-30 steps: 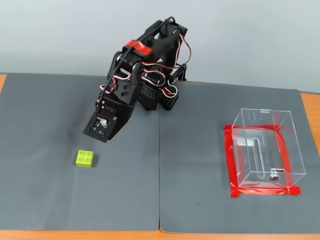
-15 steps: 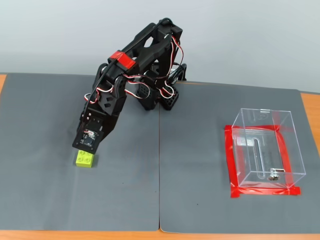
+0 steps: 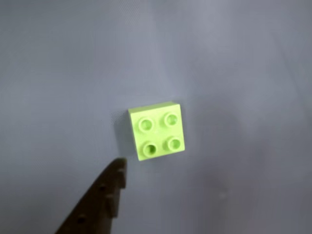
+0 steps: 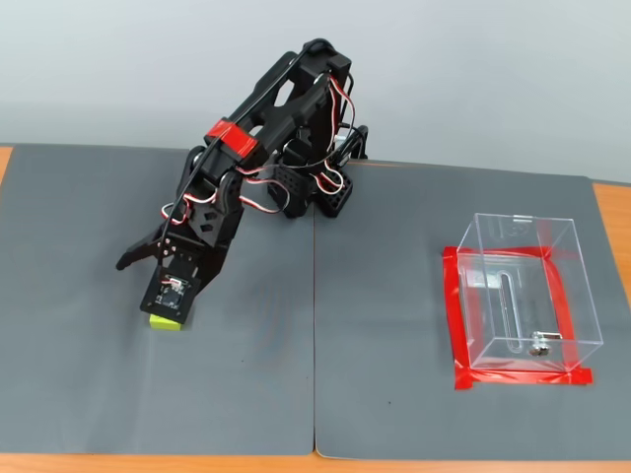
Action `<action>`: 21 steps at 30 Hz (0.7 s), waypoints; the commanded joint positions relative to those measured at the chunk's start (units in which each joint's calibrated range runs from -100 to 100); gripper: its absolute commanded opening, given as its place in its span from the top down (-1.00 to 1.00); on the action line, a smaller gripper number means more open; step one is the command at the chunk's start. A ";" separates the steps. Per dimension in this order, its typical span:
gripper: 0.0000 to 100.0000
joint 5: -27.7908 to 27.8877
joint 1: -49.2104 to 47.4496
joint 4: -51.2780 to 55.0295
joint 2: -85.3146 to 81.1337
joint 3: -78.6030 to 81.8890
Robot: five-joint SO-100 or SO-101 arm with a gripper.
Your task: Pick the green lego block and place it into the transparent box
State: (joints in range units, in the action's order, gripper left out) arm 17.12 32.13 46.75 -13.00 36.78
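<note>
Over the block, wrist view: gripper hangs above it, nothing held. Block sits flat on the grey mat, studs up, turned slightly off square. Only one finger shows in this view, its tip just below-left of the block, not touching. The other finger is out of frame.

Jaws look spread in the fixed view: one prong sticks out left of the block, the rest of the head sits over it. Reads as open wide, empty.

Risks, as I judge them:
- Block is rotated against the jaw line, so closing could catch a corner and spin or kick it away.
- Visible finger is close to the block's edge; dropping straight down could land on top of it instead of beside it.
- Smooth mat, light brick: a one-sided push slides it.

View differences: wrist view gives stud layout, rotation and finger-to-block gap. Fixed view hides nearly all of the block behind the head, only a green sliver shows. But it alone shows the box, well to the right of the block, red tape at its base, small metal piece inside.
</note>
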 commanded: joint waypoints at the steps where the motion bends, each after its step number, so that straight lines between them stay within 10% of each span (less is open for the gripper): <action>1: 0.14 0.10 -1.06 -1.35 0.83 -1.90; 21: 0.14 0.10 -3.00 -1.70 11.85 -2.27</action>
State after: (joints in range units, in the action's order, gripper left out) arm 17.12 29.18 45.62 -1.53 36.78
